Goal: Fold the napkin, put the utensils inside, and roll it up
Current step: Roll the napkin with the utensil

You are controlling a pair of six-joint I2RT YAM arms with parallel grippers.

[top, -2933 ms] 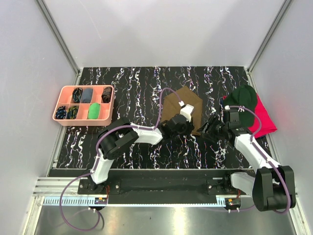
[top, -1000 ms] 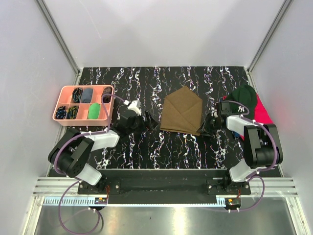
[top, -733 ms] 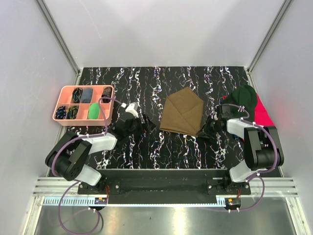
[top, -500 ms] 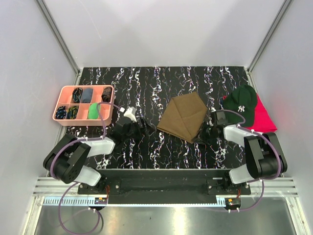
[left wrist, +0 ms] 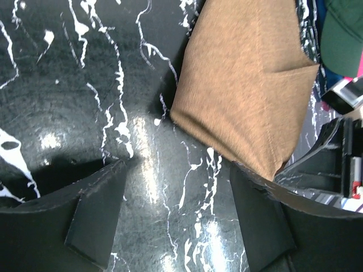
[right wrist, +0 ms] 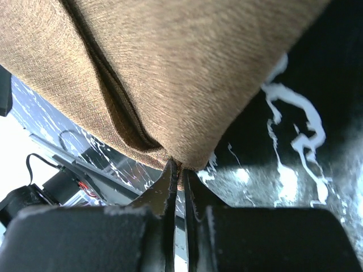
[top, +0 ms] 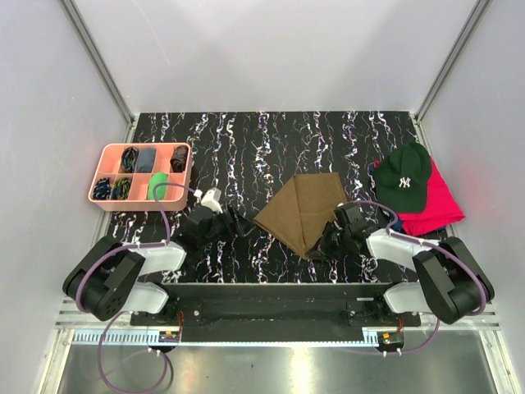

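Note:
The olive-brown napkin (top: pixel 302 209) lies folded on the black marbled table, one corner pointing at the near edge. My right gripper (top: pixel 324 245) is shut on that near-right edge. In the right wrist view, the jaws (right wrist: pixel 180 174) pinch the cloth's (right wrist: pixel 170 73) folded corner. My left gripper (top: pixel 236 222) stands open to the left of the napkin, apart from it. The left wrist view has bare table between its fingers (left wrist: pixel 93 221), and the napkin (left wrist: pixel 244 96) lies beyond them. The utensils are out of view.
A pink compartment tray (top: pixel 139 208) holding dark items and a green one sits at the left. A dark green cap (top: pixel 404 179) rests on a red cloth (top: pixel 439 205) at the right, close behind the right arm.
My right gripper closed on the napkin and dragged it toward the near edge, turning it. My left arm drew back to the left and nearer, away from the cloth.

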